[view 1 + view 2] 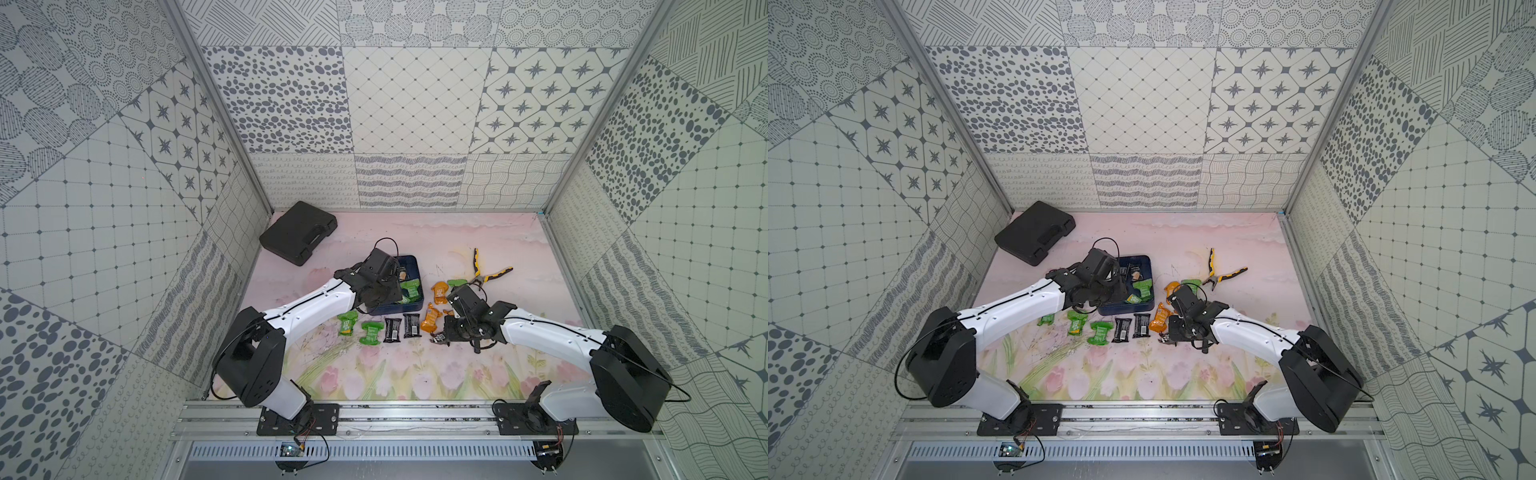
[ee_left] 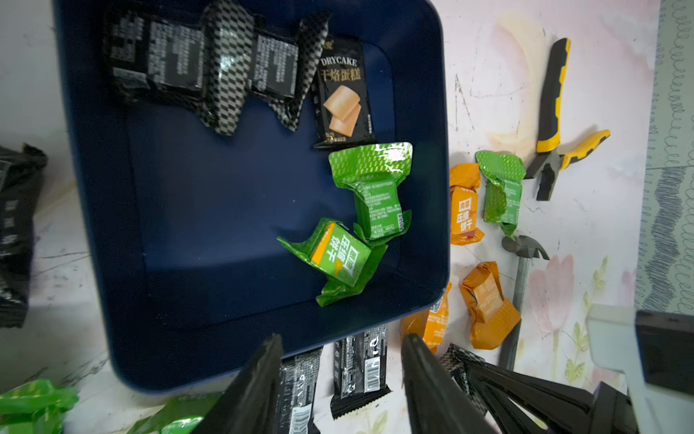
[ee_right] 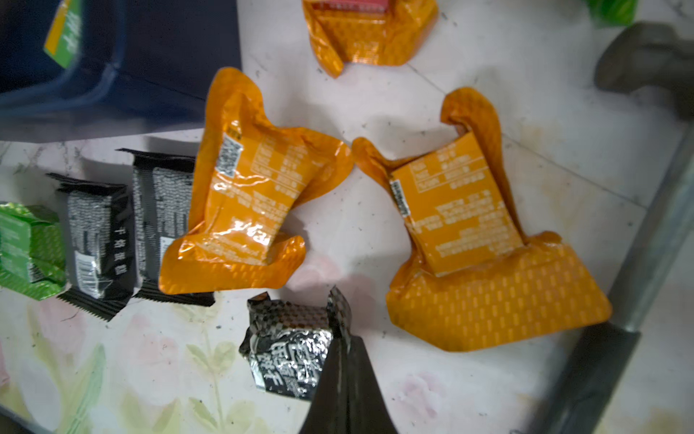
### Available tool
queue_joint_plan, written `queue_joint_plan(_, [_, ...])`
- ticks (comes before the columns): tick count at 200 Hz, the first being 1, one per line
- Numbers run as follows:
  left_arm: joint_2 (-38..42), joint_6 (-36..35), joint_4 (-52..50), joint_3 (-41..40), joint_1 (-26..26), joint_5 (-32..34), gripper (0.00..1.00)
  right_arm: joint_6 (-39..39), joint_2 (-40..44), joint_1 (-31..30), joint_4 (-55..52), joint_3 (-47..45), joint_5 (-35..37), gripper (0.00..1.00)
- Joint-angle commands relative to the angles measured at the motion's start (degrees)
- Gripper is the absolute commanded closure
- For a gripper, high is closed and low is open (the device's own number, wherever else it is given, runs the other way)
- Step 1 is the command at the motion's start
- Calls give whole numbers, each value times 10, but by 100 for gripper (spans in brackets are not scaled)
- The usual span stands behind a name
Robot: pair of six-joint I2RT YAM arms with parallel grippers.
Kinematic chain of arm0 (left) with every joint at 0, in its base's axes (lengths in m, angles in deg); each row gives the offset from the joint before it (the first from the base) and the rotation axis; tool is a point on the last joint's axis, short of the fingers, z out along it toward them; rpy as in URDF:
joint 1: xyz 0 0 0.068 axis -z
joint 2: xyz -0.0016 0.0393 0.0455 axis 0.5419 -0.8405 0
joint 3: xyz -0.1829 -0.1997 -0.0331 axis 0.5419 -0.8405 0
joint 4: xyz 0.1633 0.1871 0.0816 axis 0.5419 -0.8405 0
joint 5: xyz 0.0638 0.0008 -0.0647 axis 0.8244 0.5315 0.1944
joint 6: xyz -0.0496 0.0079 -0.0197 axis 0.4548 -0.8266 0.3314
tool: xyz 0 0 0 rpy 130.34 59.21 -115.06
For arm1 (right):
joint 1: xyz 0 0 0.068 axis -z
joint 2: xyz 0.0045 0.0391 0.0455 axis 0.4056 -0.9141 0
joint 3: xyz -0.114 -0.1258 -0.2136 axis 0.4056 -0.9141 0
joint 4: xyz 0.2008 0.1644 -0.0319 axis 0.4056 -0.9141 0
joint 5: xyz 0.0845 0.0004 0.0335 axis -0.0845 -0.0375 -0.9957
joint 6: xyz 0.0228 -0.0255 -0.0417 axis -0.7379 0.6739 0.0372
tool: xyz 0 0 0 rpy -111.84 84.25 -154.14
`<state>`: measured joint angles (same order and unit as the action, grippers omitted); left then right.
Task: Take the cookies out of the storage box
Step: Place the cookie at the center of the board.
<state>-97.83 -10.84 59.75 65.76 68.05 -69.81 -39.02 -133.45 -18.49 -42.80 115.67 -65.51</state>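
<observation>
Five cookies [image 2: 375,195] left in box [image 2: 206,206], we count; others lie on surface [image 1: 374,374] beside it. Left end effector [image 2: 341,338] half-spread, empty, over box's near wall, ready for next pick. Right end effector [image 3: 340,338] pinched on wrapper of black cookie [image 3: 289,353], low over surface; we judge set-down.

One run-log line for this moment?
left gripper: open over storage box | right gripper: shut on black packet | cookies: some inside box

We find the left arm [image 1: 316,297] covering part of the storage box [image 1: 399,308] in both top views; the right wrist view blurs and crops the hammer [image 3: 646,67].
</observation>
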Motion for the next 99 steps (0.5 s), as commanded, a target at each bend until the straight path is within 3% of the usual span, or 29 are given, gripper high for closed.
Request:
queue_joint_plan(1, [-39,-2,4,33,10,-4,44,-12,-3,-2,30,-7,24,100])
queue_joint_plan(21, [-69,-13,-9,59,11,-9,44,-11,-3,-2,31,-10,27,97])
queue_joint_plan(52, [-119,-22,-43,105,10,-15,43,-20,17,-2,30,-16,39,67])
queue_joint_plan(99, [-184,-33,-78,173,11,-4,43,-10,73,2,15,-9,80,54])
